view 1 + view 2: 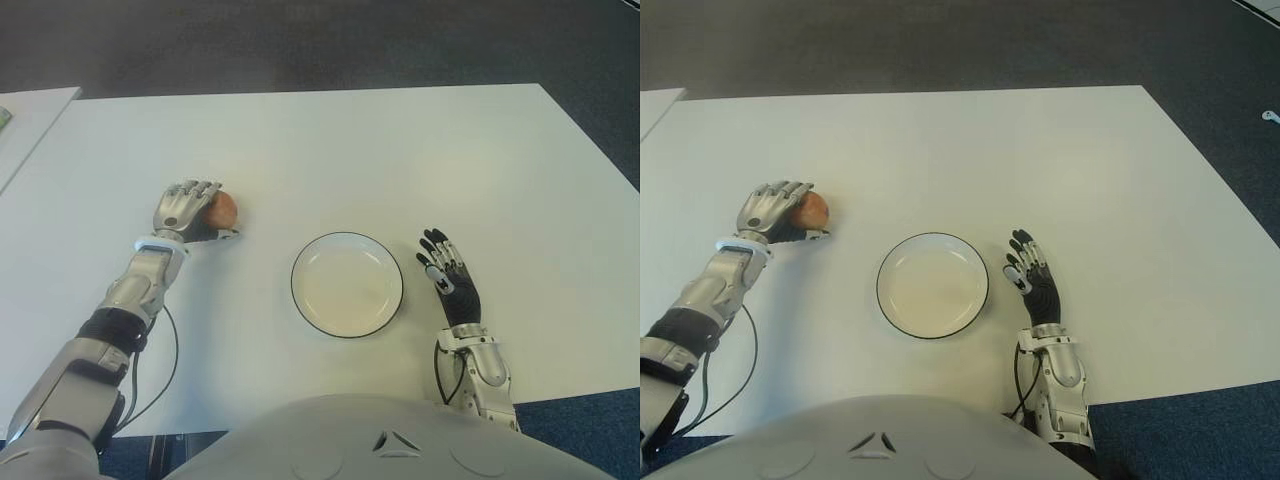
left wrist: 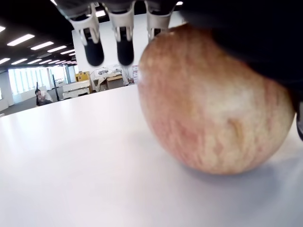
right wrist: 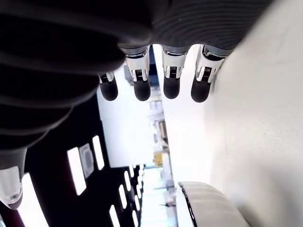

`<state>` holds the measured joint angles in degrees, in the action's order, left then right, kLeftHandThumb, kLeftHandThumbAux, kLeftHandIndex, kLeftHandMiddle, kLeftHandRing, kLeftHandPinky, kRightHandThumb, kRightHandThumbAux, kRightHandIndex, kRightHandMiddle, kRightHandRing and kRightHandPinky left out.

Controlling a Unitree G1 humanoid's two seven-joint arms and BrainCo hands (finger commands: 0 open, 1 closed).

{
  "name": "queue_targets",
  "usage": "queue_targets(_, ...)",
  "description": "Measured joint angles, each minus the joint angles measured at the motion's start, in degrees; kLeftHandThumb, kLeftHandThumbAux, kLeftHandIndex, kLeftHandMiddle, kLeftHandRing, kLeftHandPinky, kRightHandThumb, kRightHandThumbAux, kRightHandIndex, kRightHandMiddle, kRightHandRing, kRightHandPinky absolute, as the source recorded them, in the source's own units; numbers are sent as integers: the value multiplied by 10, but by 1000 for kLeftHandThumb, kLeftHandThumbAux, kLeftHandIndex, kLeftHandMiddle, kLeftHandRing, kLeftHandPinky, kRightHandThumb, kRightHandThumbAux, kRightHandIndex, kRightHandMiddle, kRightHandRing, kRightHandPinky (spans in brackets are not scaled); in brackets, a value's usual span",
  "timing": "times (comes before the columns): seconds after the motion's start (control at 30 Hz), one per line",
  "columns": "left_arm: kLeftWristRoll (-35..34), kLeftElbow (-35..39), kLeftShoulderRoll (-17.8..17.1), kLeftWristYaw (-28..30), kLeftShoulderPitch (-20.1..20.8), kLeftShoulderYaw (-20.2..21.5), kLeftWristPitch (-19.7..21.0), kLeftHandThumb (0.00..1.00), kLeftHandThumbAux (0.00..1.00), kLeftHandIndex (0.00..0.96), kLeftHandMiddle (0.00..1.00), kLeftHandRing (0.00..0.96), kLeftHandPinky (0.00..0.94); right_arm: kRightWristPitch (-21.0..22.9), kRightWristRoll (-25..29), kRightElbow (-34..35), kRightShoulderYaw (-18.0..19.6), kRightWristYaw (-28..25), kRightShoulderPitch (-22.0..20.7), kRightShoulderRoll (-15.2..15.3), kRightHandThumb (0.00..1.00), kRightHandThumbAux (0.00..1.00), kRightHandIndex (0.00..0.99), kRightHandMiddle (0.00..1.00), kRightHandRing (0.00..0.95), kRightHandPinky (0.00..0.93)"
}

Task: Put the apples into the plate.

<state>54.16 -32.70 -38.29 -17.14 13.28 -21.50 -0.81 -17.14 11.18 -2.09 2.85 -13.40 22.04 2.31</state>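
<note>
Left hand (image 1: 186, 210) is cupped over the apple (image 1: 222, 209), fingers (image 2: 125, 33) curled around it; apple sits on the white worktop (image 1: 400, 160), left of the plate (image 1: 347, 284). Right hand (image 1: 450, 275) shows just right of the plate, fingers extended, holding nothing.

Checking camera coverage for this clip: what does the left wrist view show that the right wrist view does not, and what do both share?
Only the left wrist view shows the apple, sitting on the table with the left hand around it, fingertips hanging past it. Only the right wrist view shows the plate, its dark-edged rim close to the right hand, whose fingers are extended and hold nothing. Both show the white table and a room with ceiling lights behind.
</note>
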Motion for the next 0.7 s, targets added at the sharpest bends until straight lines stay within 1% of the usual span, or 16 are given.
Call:
queue_targets(0.03,-2,-7,1,-2,3,-1,-1,625,596,403,509,488,442,1,1,0,0,-1,0,0,113,523,0,0,0,0)
queue_targets(0.07,-3,-14,2,-2,8,-3,-2,643,615,409,526,509,457,1,2,0,0,-2,1,0,113,523,0,0,0,0)
queue_targets(0.1,-3,-23,3,-2,14,-6,-2,670,643,419,563,553,495,2,4,1,0,-3,1,0,112,523,0,0,0,0)
queue_targets(0.17,-3,-38,3,-2,27,-13,-2,694,667,428,595,591,528,3,5,1,0,-4,1,0,112,522,0,0,0,0)
queue_targets(0.2,-3,-44,2,-2,31,-15,-2,706,677,433,629,628,581,3,5,1,0,-5,1,0,111,522,0,0,0,0)
queue_targets(0.23,-3,-49,2,-2,35,-18,-2,711,680,434,641,641,600,3,6,1,0,-5,1,0,111,521,0,0,0,0)
queue_targets(0.27,-4,-54,2,-2,40,-20,-2,719,685,437,671,670,639,4,7,1,0,-6,1,0,111,520,0,0,0,0)
queue_targets(0.4,-15,-65,3,-2,46,-21,-2,733,692,442,730,726,721,5,12,2,0,-9,1,-1,111,518,0,0,0,0)
queue_targets(0.5,-28,-68,3,-2,47,-20,-7,738,694,442,761,755,763,5,13,3,0,-9,1,-1,114,515,0,0,0,0)
queue_targets(0.7,-58,-75,6,-2,49,-18,-18,744,695,443,795,789,799,5,13,2,1,-8,0,-1,119,519,0,0,0,0)
